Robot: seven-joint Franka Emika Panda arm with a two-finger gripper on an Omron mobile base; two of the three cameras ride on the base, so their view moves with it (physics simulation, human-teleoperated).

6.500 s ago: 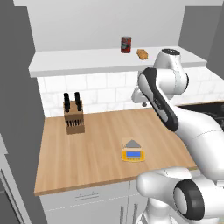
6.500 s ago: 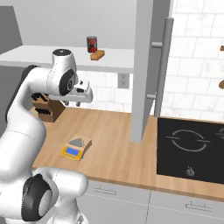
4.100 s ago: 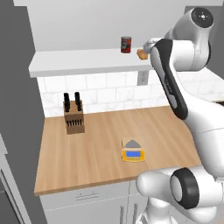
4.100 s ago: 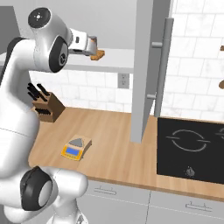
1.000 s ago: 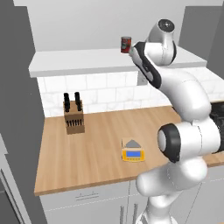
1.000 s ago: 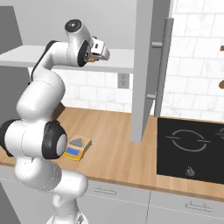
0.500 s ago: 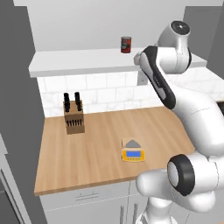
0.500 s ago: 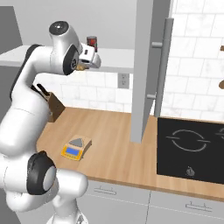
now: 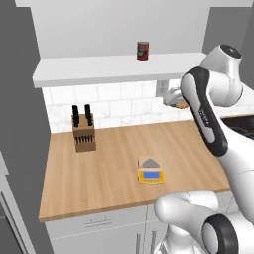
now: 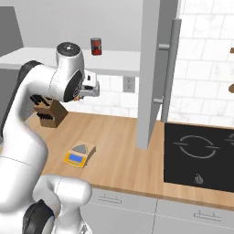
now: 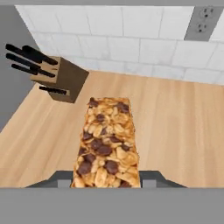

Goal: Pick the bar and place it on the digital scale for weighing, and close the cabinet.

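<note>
Having come down off the shelf, the end effector (image 10: 84, 90) is clamped on the speckled tan-orange bar (image 11: 107, 142), now above the wooden surface (image 9: 114, 163), ready to carry toward the yellow-orange digital scale (image 9: 151, 171).

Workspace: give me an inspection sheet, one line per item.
Surface: wooden counter, bare except for two items.
Bar: held in the gripper, up off the counter, in front of the tiled wall.
Digital scale: on the counter, platform bare.
Cabinet: door standing open, edge-on beside the stovetop.
Clutter: knife block at the back of the counter; red can on the shelf.
Gripper: shut on the bar.
Cables: nothing seen.
Surroundings: wall outlet, white drawers below the counter.
</note>
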